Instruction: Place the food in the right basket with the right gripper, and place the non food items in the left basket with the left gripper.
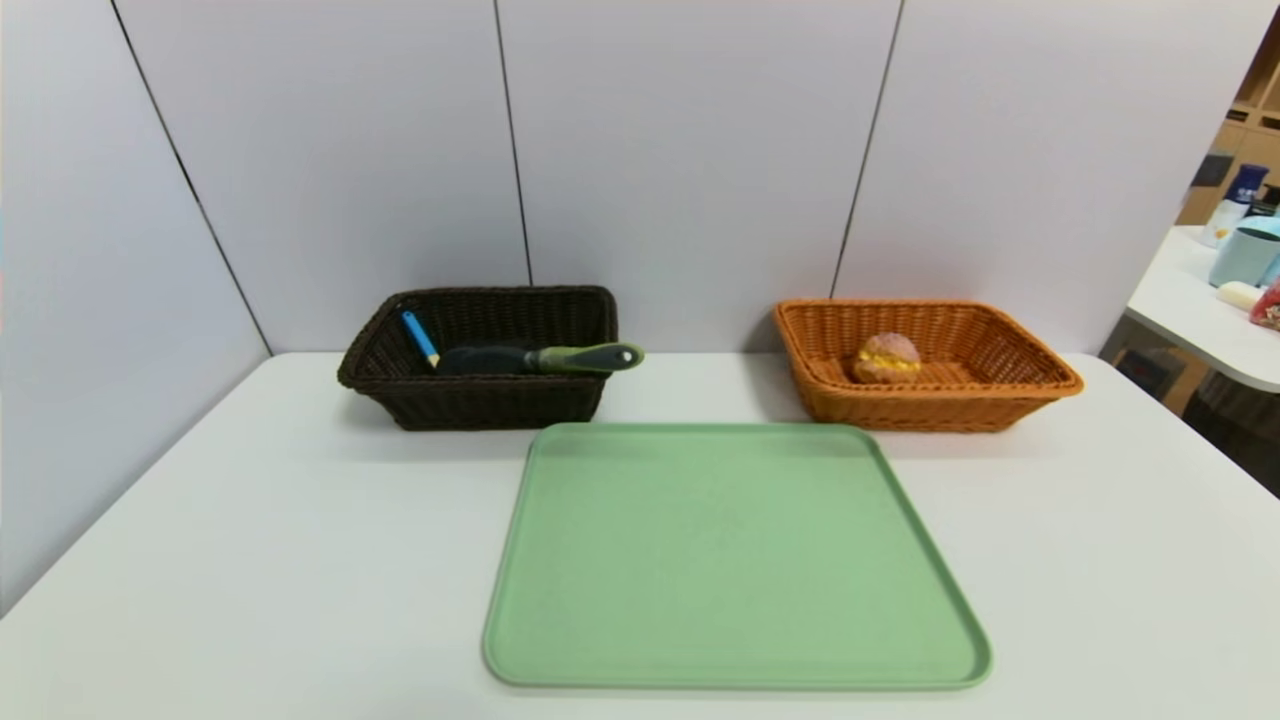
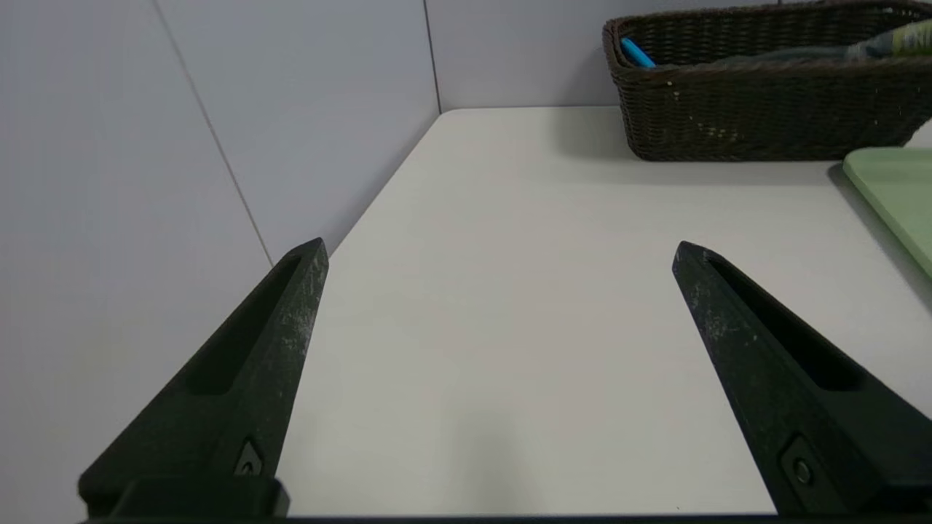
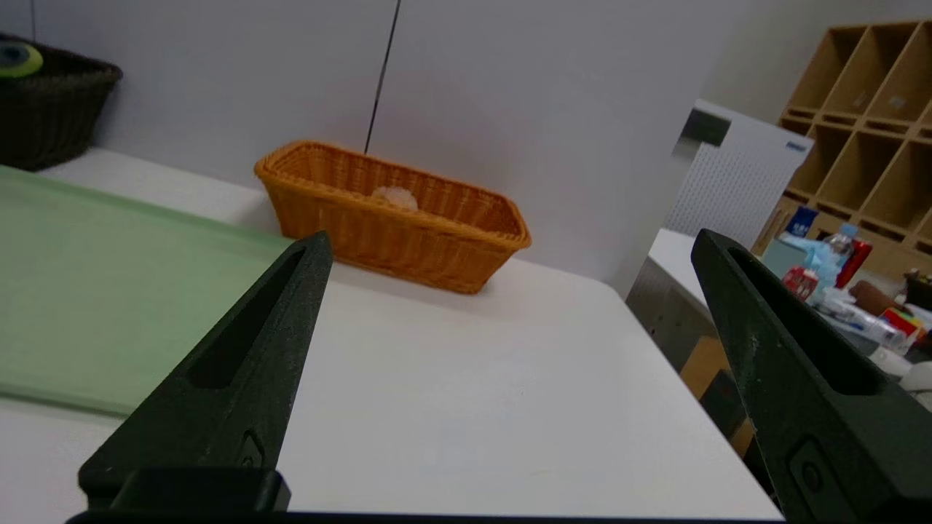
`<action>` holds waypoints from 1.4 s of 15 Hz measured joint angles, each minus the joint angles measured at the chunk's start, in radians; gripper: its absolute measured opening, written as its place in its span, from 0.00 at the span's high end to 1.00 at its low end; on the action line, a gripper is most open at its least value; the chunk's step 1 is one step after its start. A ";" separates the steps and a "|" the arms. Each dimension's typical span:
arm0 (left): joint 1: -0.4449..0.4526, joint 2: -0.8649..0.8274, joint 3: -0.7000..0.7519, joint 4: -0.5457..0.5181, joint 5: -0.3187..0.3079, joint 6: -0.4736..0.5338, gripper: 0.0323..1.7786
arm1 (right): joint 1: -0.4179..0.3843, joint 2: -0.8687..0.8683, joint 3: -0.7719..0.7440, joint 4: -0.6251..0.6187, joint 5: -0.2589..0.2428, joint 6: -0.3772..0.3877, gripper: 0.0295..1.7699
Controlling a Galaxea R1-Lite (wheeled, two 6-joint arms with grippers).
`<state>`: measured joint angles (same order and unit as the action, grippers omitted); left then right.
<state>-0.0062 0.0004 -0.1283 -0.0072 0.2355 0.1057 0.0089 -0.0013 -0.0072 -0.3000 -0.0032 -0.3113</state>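
Nearest the head camera, a green tray (image 1: 735, 560) is lying low in the frame's centre. Left to right behind it, the dark left basket (image 1: 480, 400) is holding the blue-handled spoon (image 1: 420, 338) and the brush (image 1: 545, 359), lying crosswise with its green handle pointing right over the rim, while the orange right basket (image 1: 925, 405) is holding the bun (image 1: 886, 358). Over the white table (image 1: 250, 560), the left gripper (image 2: 499, 251) and right gripper (image 3: 510, 240) are hovering with fingers spread wide, gripping nothing.
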 joint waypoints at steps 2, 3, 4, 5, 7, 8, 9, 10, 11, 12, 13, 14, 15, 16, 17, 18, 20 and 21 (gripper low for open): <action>0.000 -0.001 0.091 -0.128 -0.058 0.041 0.05 | 0.000 0.000 0.006 0.098 0.003 0.006 0.04; 0.000 -0.002 0.110 -0.146 -0.101 0.051 0.05 | 0.000 0.000 0.006 0.136 0.003 0.007 0.04; 0.000 -0.002 0.119 -0.127 -0.140 0.060 0.05 | 0.000 0.000 0.006 0.176 0.003 0.009 0.04; 0.000 -0.002 0.124 -0.097 -0.175 0.060 0.05 | 0.000 0.000 0.006 0.210 0.002 0.011 0.04; 0.000 -0.002 0.127 -0.048 -0.233 0.045 0.05 | 0.000 0.000 0.007 0.254 0.003 0.021 0.04; 0.000 -0.002 0.128 -0.039 -0.246 0.037 0.05 | 0.000 0.000 0.007 0.255 0.003 0.039 0.04; 0.000 -0.002 0.128 -0.020 -0.263 0.027 0.05 | 0.000 0.000 0.006 0.254 0.003 0.064 0.04; 0.000 -0.002 0.128 0.002 -0.272 0.016 0.05 | 0.000 0.000 0.006 0.254 0.001 0.097 0.04; 0.000 -0.002 0.127 0.003 -0.273 0.000 0.05 | 0.000 0.000 0.005 0.251 0.000 0.138 0.04; 0.000 -0.002 0.127 0.006 -0.273 -0.019 0.05 | 0.000 0.000 0.005 0.240 -0.001 0.170 0.04; 0.000 -0.002 0.127 0.006 -0.270 -0.038 0.05 | 0.000 0.000 0.005 0.237 -0.001 0.184 0.04; 0.000 -0.002 0.127 0.006 -0.266 -0.063 0.05 | 0.000 0.000 0.005 0.238 0.001 0.200 0.04; 0.000 -0.002 0.127 0.005 -0.257 -0.093 0.05 | 0.000 0.000 0.006 0.250 0.004 0.220 0.04; 0.000 -0.002 0.128 0.004 -0.243 -0.122 0.05 | 0.000 0.000 0.006 0.261 0.004 0.243 0.04; 0.000 -0.002 0.128 0.004 -0.237 -0.138 0.05 | 0.000 0.000 0.007 0.277 0.003 0.268 0.04; 0.000 -0.002 0.128 0.003 -0.237 -0.149 0.05 | 0.000 0.000 0.007 0.293 0.003 0.289 0.04; 0.000 -0.002 0.128 0.003 -0.236 -0.161 0.05 | 0.000 0.000 0.007 0.302 0.002 0.320 0.04; 0.000 -0.002 0.128 0.003 -0.236 -0.162 0.05 | 0.000 0.000 0.007 0.302 0.002 0.323 0.04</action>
<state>-0.0057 -0.0017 0.0000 -0.0038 -0.0004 -0.0562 0.0089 -0.0013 -0.0004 0.0019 -0.0013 0.0115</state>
